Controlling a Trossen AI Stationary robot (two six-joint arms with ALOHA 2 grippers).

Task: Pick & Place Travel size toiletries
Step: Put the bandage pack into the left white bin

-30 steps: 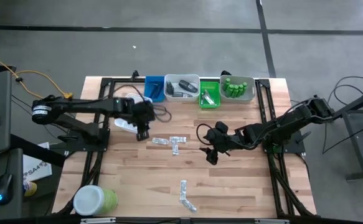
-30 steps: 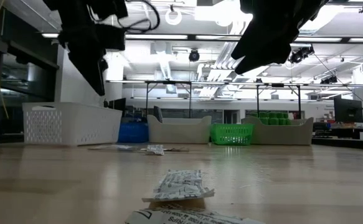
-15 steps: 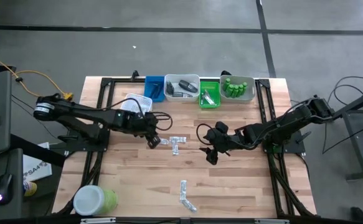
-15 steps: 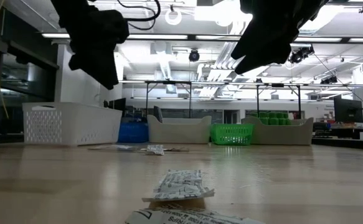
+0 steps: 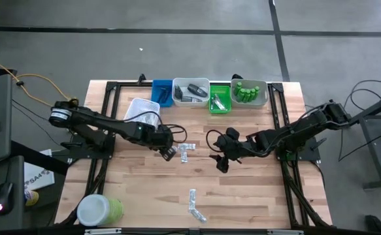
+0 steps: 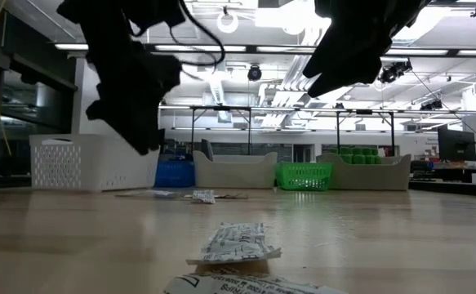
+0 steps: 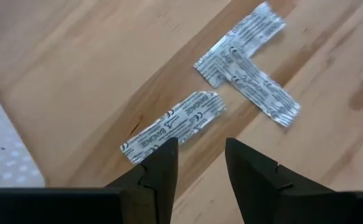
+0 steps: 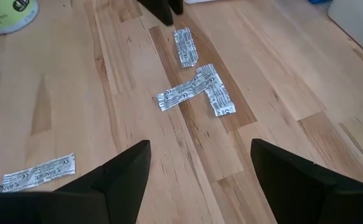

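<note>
Near sachets: two silvery flat sachets lie close together near the front edge of the table, one resting partly on the other in the low view.
Big jar: a green jar with a white lid stands at the front left corner.
Middle sachets: three sachets lie mid-table; two touch in a T shape, and a third lies just beside them, apart.
Left gripper: the left gripper hovers over the single sachet, its fingers set a narrow gap apart with nothing between them; in the high view it sits just left of the three sachets.
Right gripper: the right gripper hangs just right of the same sachets, its fingers spread wide and holding nothing.
White basket: a white perforated basket sits behind the left arm.
Far trays: a blue tray, a white tray with dark grey pieces, a green tray and a white tray of small green bottles line the back edge.
</note>
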